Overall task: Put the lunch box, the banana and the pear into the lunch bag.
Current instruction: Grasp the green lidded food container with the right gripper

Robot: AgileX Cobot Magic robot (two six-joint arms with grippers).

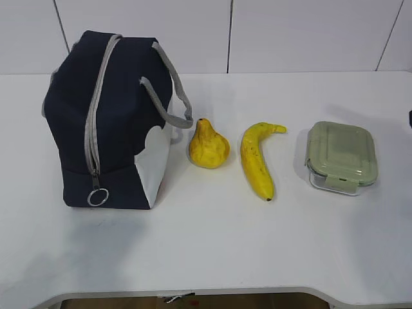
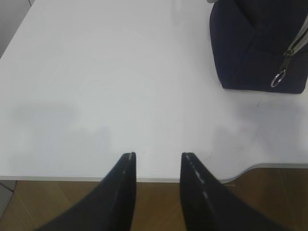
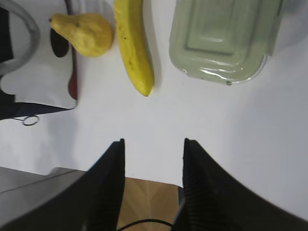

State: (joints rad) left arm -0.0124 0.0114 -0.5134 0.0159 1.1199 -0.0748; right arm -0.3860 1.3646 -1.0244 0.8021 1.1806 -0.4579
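Observation:
The navy lunch bag [image 1: 109,122] stands at the left of the white table, zipper closed, ring pull [image 1: 98,197] hanging at its front. To its right lie the yellow pear [image 1: 208,145], the banana [image 1: 257,160] and the green-lidded lunch box [image 1: 341,156], in a row. Only the tip of my right gripper shows in the exterior view. My left gripper [image 2: 158,155] is open and empty over the table's front edge, the bag [image 2: 260,45] at its upper right. My right gripper [image 3: 153,141] is open and empty above the front edge, with the pear [image 3: 85,33], banana [image 3: 132,45] and lunch box [image 3: 221,38] ahead.
The white table [image 1: 212,244] ends at a white tiled wall behind. Its front edge has a curved cut-out, with wooden floor [image 2: 159,207] below. The bag's grey handles [image 1: 170,96] hang towards the pear.

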